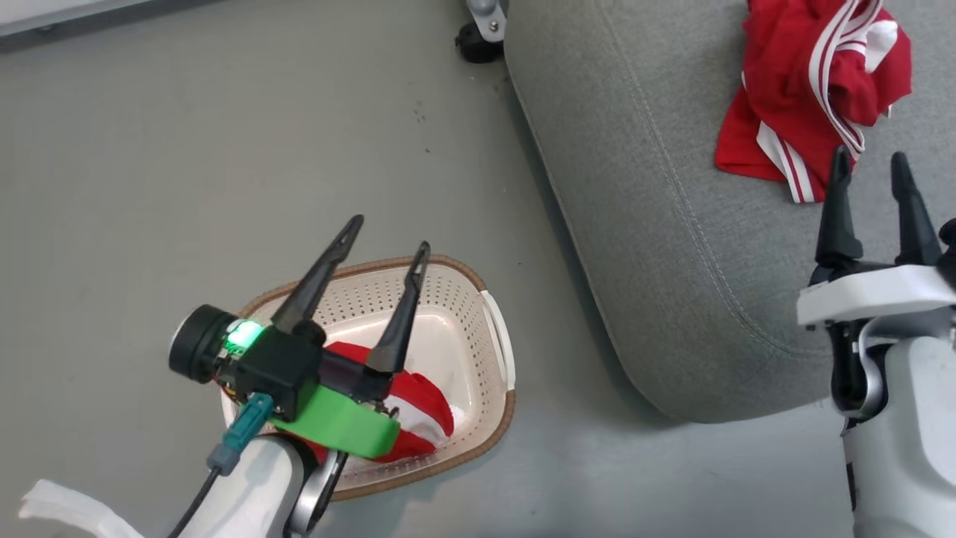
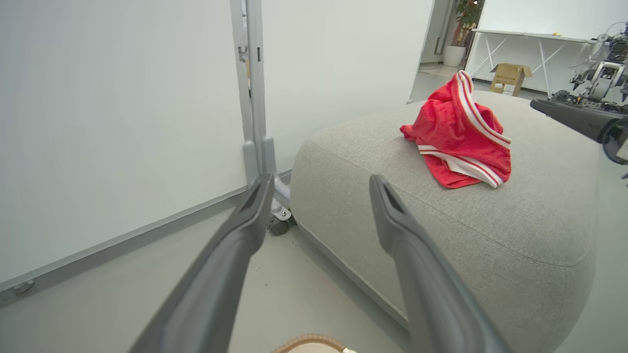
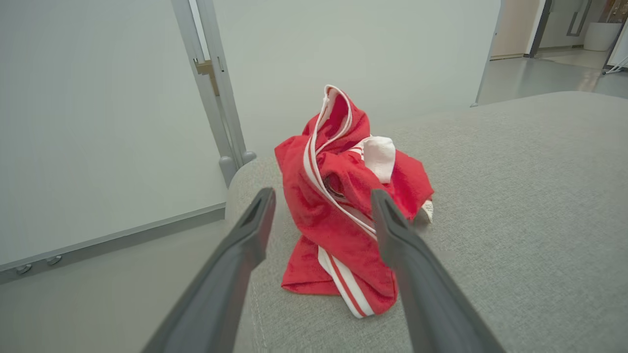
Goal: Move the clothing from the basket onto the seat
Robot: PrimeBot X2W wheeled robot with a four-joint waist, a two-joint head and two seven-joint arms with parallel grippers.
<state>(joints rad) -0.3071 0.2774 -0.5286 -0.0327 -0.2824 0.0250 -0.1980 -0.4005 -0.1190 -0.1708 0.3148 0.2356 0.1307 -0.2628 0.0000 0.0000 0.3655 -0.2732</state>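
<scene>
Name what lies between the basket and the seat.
Bare grey floor separates the basket from the seat, as the head view shows.

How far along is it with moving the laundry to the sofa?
About halfway. Done: the jersey lies on the seat, right fingers open near it. In hand: nothing; left fingers hang open over the basket. Left: the red-and-white piece inside it.

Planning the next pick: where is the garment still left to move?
Head view, lower left: the red-and-white piece lies in the basket on the floor, under the open left end effector, left of the seat.
</scene>
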